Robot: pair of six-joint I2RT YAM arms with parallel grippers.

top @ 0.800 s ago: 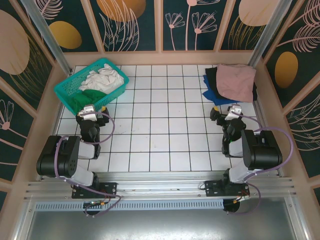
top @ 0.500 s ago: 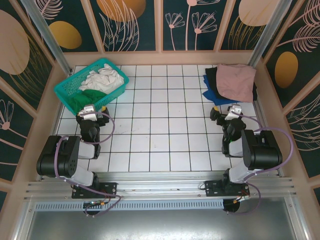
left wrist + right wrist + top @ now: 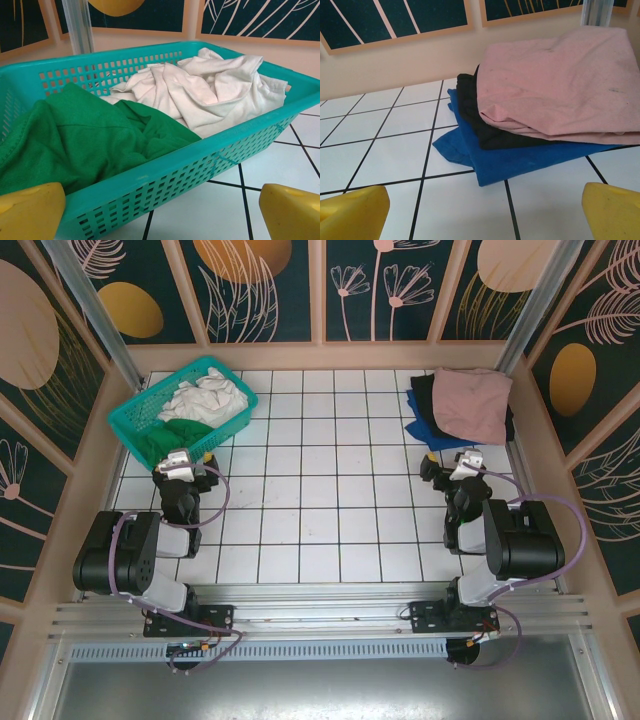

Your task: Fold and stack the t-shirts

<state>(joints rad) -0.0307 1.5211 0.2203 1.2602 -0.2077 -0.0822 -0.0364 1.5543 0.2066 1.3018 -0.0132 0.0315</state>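
Note:
Folded t-shirts lie stacked at the back right: dusty pink point(image 3: 472, 403) point(image 3: 560, 90) on top, black point(image 3: 423, 398) point(image 3: 480, 120) under it, blue point(image 3: 428, 433) point(image 3: 510, 157) at the bottom. A crumpled green t-shirt point(image 3: 160, 440) point(image 3: 75, 135) and a white one point(image 3: 205, 398) point(image 3: 210, 90) lie in the teal basket point(image 3: 130, 420) point(image 3: 165, 177). My left gripper point(image 3: 181, 462) point(image 3: 162, 220) stands open just in front of the basket's near wall. My right gripper point(image 3: 463, 466) point(image 3: 485, 215) is open, low over the table, a little short of the stack.
The white gridded table point(image 3: 320, 490) lies between the basket and the stack. Wooden walls point(image 3: 320, 355) close in the back and both sides. A metal post point(image 3: 82, 27) stands behind the basket.

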